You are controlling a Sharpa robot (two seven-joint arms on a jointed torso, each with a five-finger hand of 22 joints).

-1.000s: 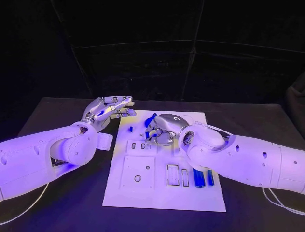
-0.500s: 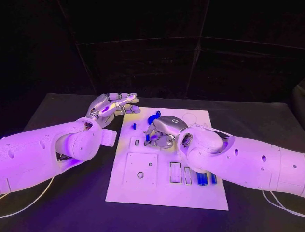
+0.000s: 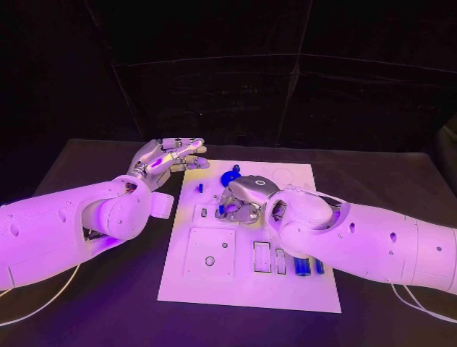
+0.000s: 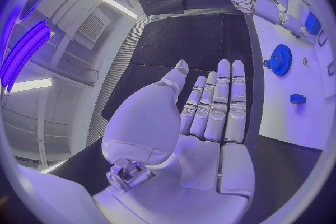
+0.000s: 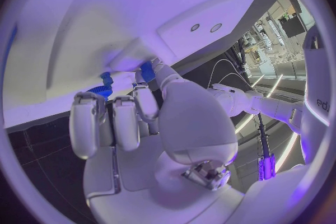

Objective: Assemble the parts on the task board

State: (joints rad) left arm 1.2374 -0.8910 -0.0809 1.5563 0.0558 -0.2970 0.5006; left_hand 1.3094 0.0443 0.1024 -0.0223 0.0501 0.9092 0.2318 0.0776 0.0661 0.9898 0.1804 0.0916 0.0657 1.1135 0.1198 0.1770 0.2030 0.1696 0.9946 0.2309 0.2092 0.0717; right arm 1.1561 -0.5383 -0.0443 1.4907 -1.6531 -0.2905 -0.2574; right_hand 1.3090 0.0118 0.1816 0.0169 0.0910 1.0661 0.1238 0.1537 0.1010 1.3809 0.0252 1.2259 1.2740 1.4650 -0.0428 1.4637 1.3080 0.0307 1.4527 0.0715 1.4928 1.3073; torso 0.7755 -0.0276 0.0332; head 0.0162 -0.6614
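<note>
Head view first, from the near edge of the task board (image 3: 192, 285) going back. Two blue parts (image 3: 308, 266) lie side by side near the robot, partly under the right arm. They are not picked up yet.

A bit farther in, the right hand (image 3: 244, 196) is over the middle of the board. Its fingers are curled down around a small blue part (image 5: 147, 71), pinched at the fingertips. That part is held above the board, and it is not in its hole yet.

I think the step now is to push this small piece into its place. To do it well, the hand should keep the piece straight up and press slowly, with no twisting. If it leans, it may jam or pop out.

Farther back, a blue gear (image 3: 230, 178) lies on the board just beyond the right hand. It is very close, so the fingers could bump it. A small blue block (image 3: 198, 188) sits near the board's left edge.

Farthest away, the left hand (image 3: 168, 160) floats by the board's far left corner. It is flat and spread, holding nothing. It is well out of the way.
</note>
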